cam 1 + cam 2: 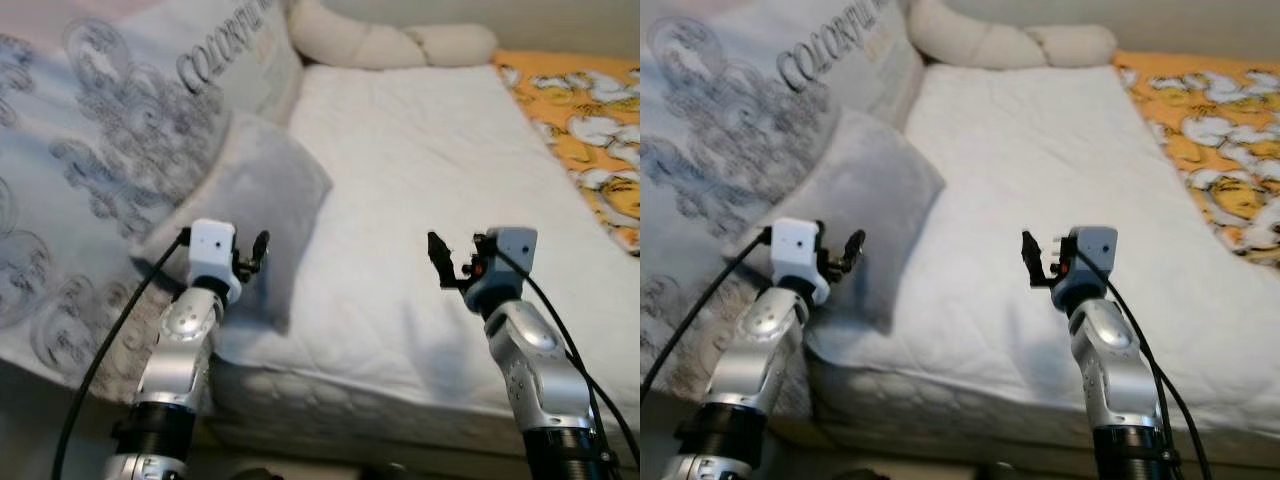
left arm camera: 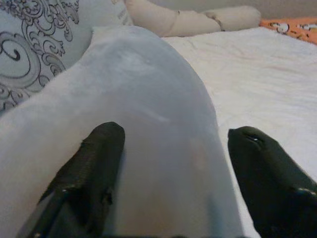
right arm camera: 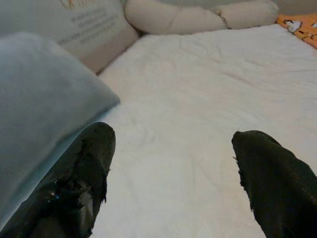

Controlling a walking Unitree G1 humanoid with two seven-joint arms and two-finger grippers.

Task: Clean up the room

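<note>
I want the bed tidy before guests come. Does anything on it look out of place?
Yes: the grey pillow lies at an angle near the bed's foot corner, just short of the white mattress edge. The left gripper, open, is at it. The patterned duvet is bunched along the left side.

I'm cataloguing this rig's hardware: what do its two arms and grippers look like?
Both arms are silver metal with black ribbed collars low down. The left gripper sits on a white boxy wrist, the right gripper on a grey-blue one with a small red part. Fingers are long, black and matte. A black cable trails each arm.
</note>
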